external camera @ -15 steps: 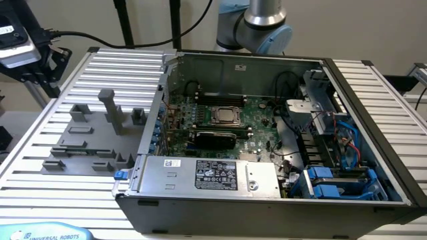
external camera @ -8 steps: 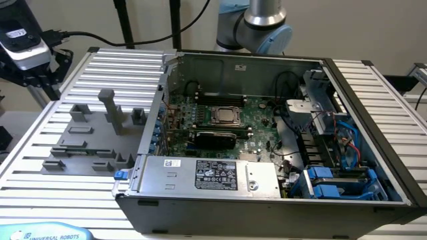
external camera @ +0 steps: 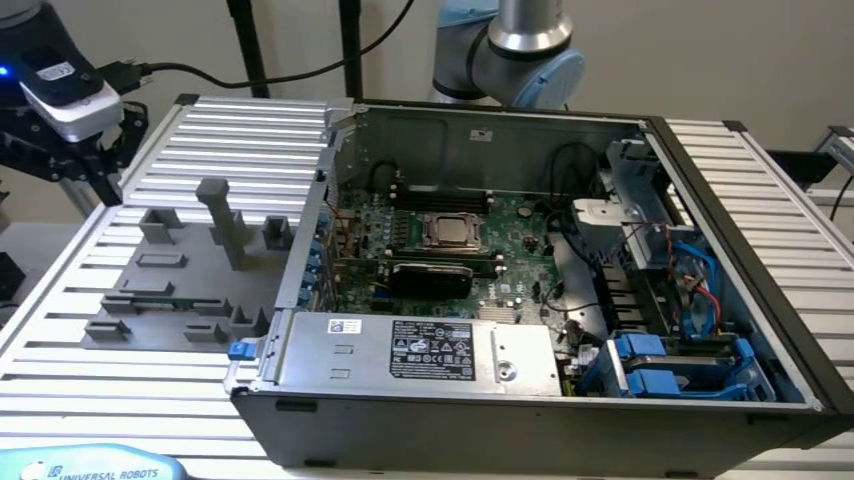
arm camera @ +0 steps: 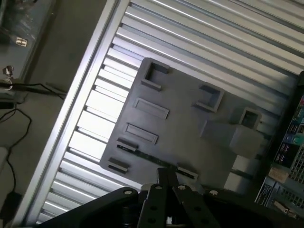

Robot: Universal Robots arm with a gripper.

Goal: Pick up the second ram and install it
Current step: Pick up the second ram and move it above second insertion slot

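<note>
Gripper (arm camera: 166, 176) over grey fixture plate (arm camera: 190, 128) on slatted table (external camera: 80, 385), fingers pressed together w/ nothing betw. them, second ram (arm camera: 142, 155) lying in plate's slot, open PC case (external camera: 534, 250) at exterior view's right.

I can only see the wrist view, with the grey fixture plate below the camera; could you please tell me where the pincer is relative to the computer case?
Observer: The pincer hangs over the slatted table at the exterior view's far left, well apart from the computer case.
Operator: Thank you. Is the case open on top?
Observer: Yes, its cover is off, and the motherboard lies exposed with the processor socket near its middle.
</note>
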